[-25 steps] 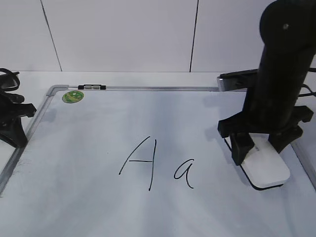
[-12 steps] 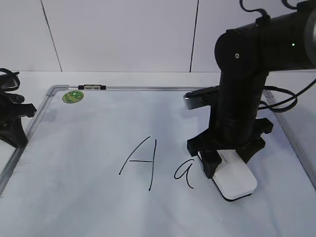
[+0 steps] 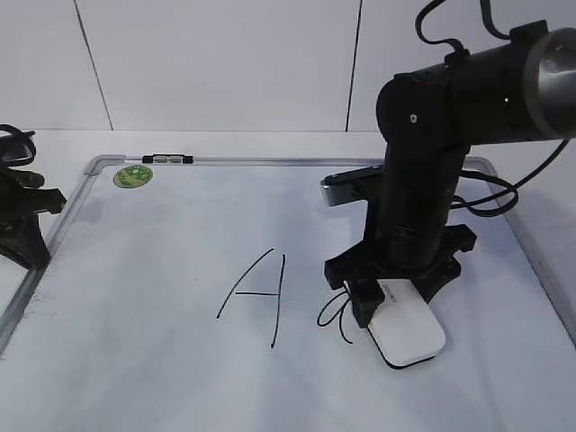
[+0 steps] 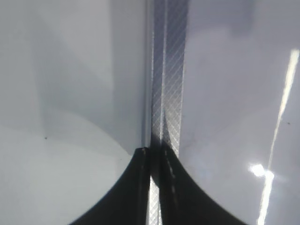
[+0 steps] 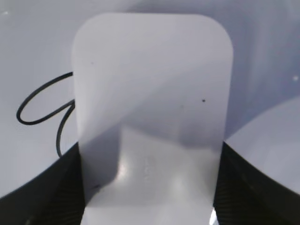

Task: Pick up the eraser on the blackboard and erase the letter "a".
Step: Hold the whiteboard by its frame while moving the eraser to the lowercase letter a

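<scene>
The eraser (image 3: 407, 332), the only one I see, lies flat on the blackboard (image 3: 135, 270) at lower right of the exterior frame, clamped between the right gripper's (image 3: 396, 292) fingers; the wrist view shows its white top (image 5: 152, 108) filling the frame, with black fingers at both lower corners. Its left edge covers part of the letter "a" (image 3: 333, 317), so only the left loop and tail show (image 5: 44, 110). One capital "A" (image 3: 254, 295) stands just left. One green sticker (image 3: 132, 175) sits at the board's upper left corner. The left gripper (image 3: 22, 220) rests at the frame's left edge, its fingers (image 4: 140, 187) pressed together over the board's frame (image 4: 168, 70).
</scene>
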`<state>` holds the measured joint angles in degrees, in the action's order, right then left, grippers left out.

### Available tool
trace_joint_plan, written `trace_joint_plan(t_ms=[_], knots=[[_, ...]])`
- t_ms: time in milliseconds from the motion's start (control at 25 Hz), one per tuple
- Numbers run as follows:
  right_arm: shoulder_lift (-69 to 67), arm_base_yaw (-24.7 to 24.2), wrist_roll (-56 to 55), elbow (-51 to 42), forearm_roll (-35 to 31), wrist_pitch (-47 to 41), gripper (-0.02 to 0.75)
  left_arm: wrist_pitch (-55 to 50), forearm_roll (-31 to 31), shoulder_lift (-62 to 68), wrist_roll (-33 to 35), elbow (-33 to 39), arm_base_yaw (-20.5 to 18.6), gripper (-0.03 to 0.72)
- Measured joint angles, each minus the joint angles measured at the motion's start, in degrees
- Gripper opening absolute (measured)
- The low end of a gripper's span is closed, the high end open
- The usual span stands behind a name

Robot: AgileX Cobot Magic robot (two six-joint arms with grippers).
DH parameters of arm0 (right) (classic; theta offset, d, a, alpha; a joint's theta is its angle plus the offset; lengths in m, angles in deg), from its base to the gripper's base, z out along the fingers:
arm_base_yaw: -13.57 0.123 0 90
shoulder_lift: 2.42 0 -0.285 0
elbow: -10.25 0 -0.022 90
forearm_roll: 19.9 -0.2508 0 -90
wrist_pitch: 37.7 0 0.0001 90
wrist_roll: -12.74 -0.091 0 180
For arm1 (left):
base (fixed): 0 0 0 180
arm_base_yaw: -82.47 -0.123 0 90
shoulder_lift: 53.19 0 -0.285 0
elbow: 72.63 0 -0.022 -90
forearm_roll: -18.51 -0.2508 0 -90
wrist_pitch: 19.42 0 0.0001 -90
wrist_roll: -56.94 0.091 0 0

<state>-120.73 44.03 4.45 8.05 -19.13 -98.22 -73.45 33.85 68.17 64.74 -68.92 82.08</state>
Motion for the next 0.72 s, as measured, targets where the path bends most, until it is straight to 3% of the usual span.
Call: trace_joint_plan(t_ms=[720], knots=[[-1.3, 0.0, 0.3, 0.7, -0.8, 1.0, 0.529, 0.0, 0.0, 0.0, 0.0, 0.0, 0.0, 0.015]])
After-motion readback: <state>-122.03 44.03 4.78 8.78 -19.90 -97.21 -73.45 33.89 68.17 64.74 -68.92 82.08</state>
